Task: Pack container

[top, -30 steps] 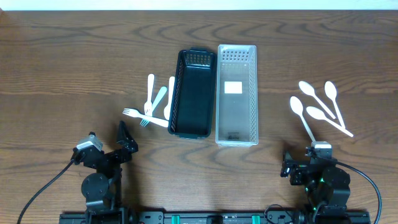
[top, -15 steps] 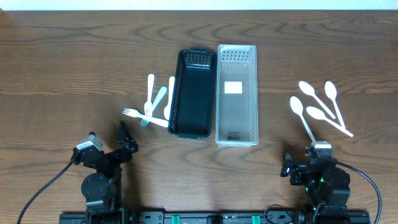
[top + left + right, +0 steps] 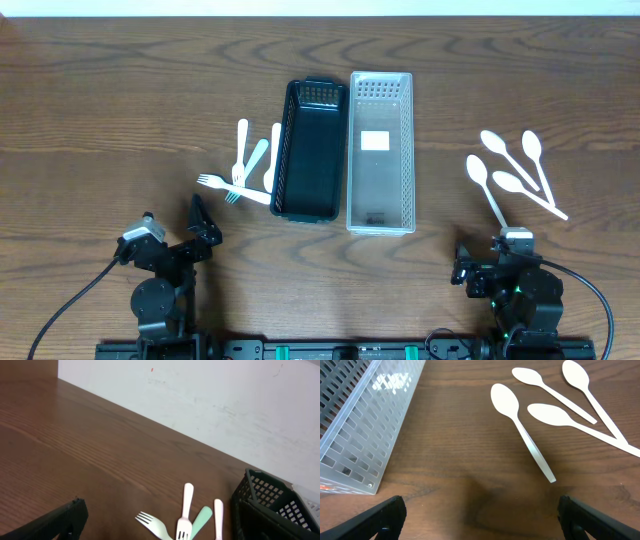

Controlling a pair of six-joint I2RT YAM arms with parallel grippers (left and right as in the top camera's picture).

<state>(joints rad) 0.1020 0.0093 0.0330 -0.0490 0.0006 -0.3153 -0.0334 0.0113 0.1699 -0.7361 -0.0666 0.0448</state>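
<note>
Two long baskets side by side mid-table on a brown wood-grain table (image 3: pixel 100 120), eight loose pieces of cutlery, both arms parked at the near edge.
One black slotted plastic basket (image 3: pixel 309 150) and one clear slotted plastic basket (image 3: pixel 380 150) stand with long sides touching, black on the left, their long axes running from the robot toward the far edge; both hold no cutlery. The left gripper (image 3: pixel 203 228) and right gripper (image 3: pixel 482 517) each hang with fingers spread wide, holding nothing. Four white plastic spoons (image 3: pixel 508 182) lie right of the clear basket, bowls toward the far edge. Four pieces of plastic cutlery (image 3: pixel 240 140) lie just left of the black basket, three white and one mint-green (image 3: pixel 257 158); three show fork tines.
</note>
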